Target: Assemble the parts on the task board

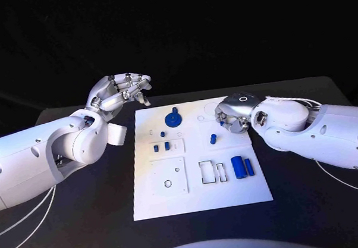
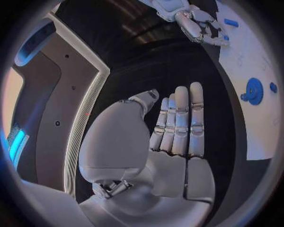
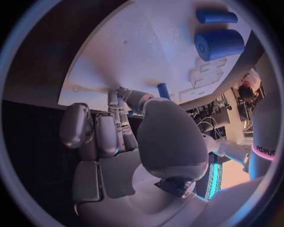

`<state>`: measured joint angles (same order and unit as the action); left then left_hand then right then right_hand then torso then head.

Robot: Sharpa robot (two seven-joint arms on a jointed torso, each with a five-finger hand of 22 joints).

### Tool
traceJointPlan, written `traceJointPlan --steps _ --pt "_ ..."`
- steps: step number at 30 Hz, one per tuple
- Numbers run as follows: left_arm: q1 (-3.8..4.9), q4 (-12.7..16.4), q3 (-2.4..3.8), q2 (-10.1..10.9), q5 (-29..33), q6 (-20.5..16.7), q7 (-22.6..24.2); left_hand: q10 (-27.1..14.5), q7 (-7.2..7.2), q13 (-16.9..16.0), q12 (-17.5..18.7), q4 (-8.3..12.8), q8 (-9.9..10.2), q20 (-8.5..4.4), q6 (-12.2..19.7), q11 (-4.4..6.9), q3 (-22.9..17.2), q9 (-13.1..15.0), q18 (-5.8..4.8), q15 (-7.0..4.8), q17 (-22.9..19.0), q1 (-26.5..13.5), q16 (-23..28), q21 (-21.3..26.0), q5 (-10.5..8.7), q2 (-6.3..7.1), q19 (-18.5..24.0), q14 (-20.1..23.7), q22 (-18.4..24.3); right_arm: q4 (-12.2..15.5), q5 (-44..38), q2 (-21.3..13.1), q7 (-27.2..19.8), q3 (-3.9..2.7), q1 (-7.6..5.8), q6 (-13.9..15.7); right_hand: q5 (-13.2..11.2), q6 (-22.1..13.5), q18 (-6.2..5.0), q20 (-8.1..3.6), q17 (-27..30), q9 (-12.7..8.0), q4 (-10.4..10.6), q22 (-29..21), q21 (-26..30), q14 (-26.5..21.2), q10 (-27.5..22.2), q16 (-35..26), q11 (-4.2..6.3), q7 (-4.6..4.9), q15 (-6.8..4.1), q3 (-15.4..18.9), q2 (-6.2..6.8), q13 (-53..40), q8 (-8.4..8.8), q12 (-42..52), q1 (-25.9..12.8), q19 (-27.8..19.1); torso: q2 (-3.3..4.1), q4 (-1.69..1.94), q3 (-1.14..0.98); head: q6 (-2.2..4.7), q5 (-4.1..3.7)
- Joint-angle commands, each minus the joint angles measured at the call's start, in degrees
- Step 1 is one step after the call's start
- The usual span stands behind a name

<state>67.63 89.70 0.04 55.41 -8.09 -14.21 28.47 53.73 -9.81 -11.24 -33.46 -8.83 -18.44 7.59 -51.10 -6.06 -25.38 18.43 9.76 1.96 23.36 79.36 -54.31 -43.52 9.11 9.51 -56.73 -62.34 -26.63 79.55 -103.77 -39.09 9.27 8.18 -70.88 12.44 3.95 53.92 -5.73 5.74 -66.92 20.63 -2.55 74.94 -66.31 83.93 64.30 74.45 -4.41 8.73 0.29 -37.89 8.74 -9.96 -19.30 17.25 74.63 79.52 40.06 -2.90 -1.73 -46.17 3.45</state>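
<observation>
Over on the left, the left robot hand (image 1: 122,90) hovers above the black bench (image 1: 86,229) just off the far left corner of the task board (image 1: 238,195), and the wrist view shows its fingers (image 2: 180,123) laid out straight and side by side, palm bare, holding nothing. Moving in, the task board is a flat white plate lying in the middle of the bench, with shallow cut-outs in its surface. Near its far edge sits a round blue gear-like part (image 1: 172,120), and below that a couple of small blue pieces (image 1: 156,146) stand in the left half. A short blue peg (image 1: 213,138) stands near the centre. Toward the near right lie two blue cylinders side by side, the thicker one (image 1: 237,167) just left of the slimmer one (image 1: 249,165), beside an outlined slot. On the right, the right robot hand (image 1: 232,115) is down over the board's far right area, fingers (image 3: 115,120) reaching to the white surface close to the peg; whether it grips anything, I cannot tell
</observation>
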Motion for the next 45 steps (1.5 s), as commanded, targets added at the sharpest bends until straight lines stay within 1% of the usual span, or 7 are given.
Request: traceJointPlan --steps 1,5,10,18,22,30,45 --pt "0.01 0.17 0.04 -0.04 0.24 0.15 0.79 -0.63 0.03 0.06 -0.09 0.26 -0.21 0.02 0.37 -0.03 -0.03 0.09 0.70 0.15 0.09 0.47 0.26 0.28 0.27 0.04 -0.34 0.39 0.08 -0.17 -1.26 0.01 1.76 0.60 0.69 -5.29 -0.34 0.08 0.63 -0.01 0.10 0.03 0.06 1.57 0.22 0.88 0.12 -0.29 -0.19 0.18 -0.38 0.28 0.28 0.13 0.21 -0.30 -0.86 0.00 -0.05 0.00 0.00 -0.07 0.07" --pt "0.01 0.20 0.04 -0.03 0.24 0.49 0.49 -1.08 -0.06 0.15 0.06 0.24 -0.19 0.08 0.52 -0.17 -0.01 0.11 0.67 0.27 0.09 0.40 0.36 0.41 0.26 0.04 -0.26 0.58 0.14 -0.10 -1.34 0.07 2.08 0.64 0.70 -5.44 -0.53 0.27 0.66 0.01 -0.21 0.08 0.27 1.68 0.09 0.96 0.29 -0.08 -0.13 0.09 -0.38 0.33 0.24 0.15 0.19 -0.37 -1.26 0.06 -0.04 -0.03 0.01 -0.07 0.07" --pt "0.01 0.24 0.04 -0.03 0.24 0.77 0.24 -1.23 -0.09 0.18 0.11 0.25 -0.20 0.10 0.55 -0.20 -0.03 0.12 0.66 0.31 0.08 0.41 0.40 0.46 0.27 0.01 -0.23 0.66 0.16 -0.07 -1.65 0.15 2.74 0.68 0.70 -4.26 -0.72 1.06 1.04 -0.09 -1.44 0.34 1.12 2.85 -1.78 1.39 1.06 0.84 0.19 -0.34 -0.60 0.39 -0.41 0.13 -0.07 -0.44 -2.34 0.96 -0.06 -0.03 0.00 -0.07 0.09" --pt "0.01 0.21 0.04 -0.06 0.24 0.94 -0.02 -1.32 -0.10 0.20 0.14 0.29 -0.21 0.11 0.57 -0.22 -0.06 0.13 0.66 0.32 0.08 0.46 0.43 0.49 0.28 -0.02 -0.21 0.71 0.18 -0.48 -1.95 0.23 2.33 0.69 0.67 0.51 -0.96 2.40 1.60 -0.54 -3.52 1.11 1.70 4.61 -4.61 2.10 2.75 2.52 0.86 -1.15 -1.13 0.31 -1.72 -0.04 -0.90 -0.42 -2.85 2.35 -0.03 0.10 -0.02 -0.11 0.15" --pt "0.01 0.17 0.04 -0.09 0.24 0.93 -0.12 -1.45 -0.12 0.23 0.18 0.39 -0.22 0.12 0.59 -0.25 -0.14 0.16 0.67 0.34 0.08 0.59 0.48 0.54 0.30 -0.08 -0.19 0.78 0.20 -0.75 -1.95 0.24 1.94 0.68 0.60 1.59 -0.94 2.48 1.62 -0.65 -3.57 1.29 1.45 4.72 -4.73 2.12 2.93 2.59 1.04 -1.31 -1.27 0.13 -1.96 -0.06 -1.03 -0.53 -2.49 2.42 -0.02 0.13 -0.01 -0.10 0.12" --pt "0.01 0.07 0.04 -0.06 0.24 0.98 -0.47 -1.56 -0.15 0.27 0.19 0.63 -0.26 0.13 0.62 -0.26 -0.31 0.20 0.69 0.35 0.08 0.91 0.53 0.57 0.34 -0.20 -0.19 0.87 0.21 -0.86 -1.90 0.17 1.56 0.66 0.54 1.85 -0.82 2.47 1.63 -0.84 -3.40 1.77 -0.06 4.88 -4.75 2.05 3.09 2.52 1.07 -1.20 -1.37 -0.31 -2.08 -0.10 -1.28 -0.99 -1.09 2.42 -0.01 -0.09 -0.04 -0.11 0.28" --pt "0.01 -0.26 0.04 -0.17 0.24 1.38 -1.23 -1.82 -0.22 0.34 0.29 0.73 -0.28 0.15 0.68 -0.35 -0.39 0.22 0.69 0.40 0.07 1.00 0.60 0.60 0.41 -0.23 -0.17 0.98 0.22 0.56 0.51 -0.67 -0.07 0.34 -0.01 5.98 -0.67 2.44 1.63 -0.85 -3.12 1.85 -0.23 4.90 -4.74 1.98 3.11 2.33 1.02 -1.13 -1.35 -0.38 -2.16 -0.10 -1.28 -1.10 -1.00 2.41 -0.01 -0.01 -0.06 -0.01 0.28"
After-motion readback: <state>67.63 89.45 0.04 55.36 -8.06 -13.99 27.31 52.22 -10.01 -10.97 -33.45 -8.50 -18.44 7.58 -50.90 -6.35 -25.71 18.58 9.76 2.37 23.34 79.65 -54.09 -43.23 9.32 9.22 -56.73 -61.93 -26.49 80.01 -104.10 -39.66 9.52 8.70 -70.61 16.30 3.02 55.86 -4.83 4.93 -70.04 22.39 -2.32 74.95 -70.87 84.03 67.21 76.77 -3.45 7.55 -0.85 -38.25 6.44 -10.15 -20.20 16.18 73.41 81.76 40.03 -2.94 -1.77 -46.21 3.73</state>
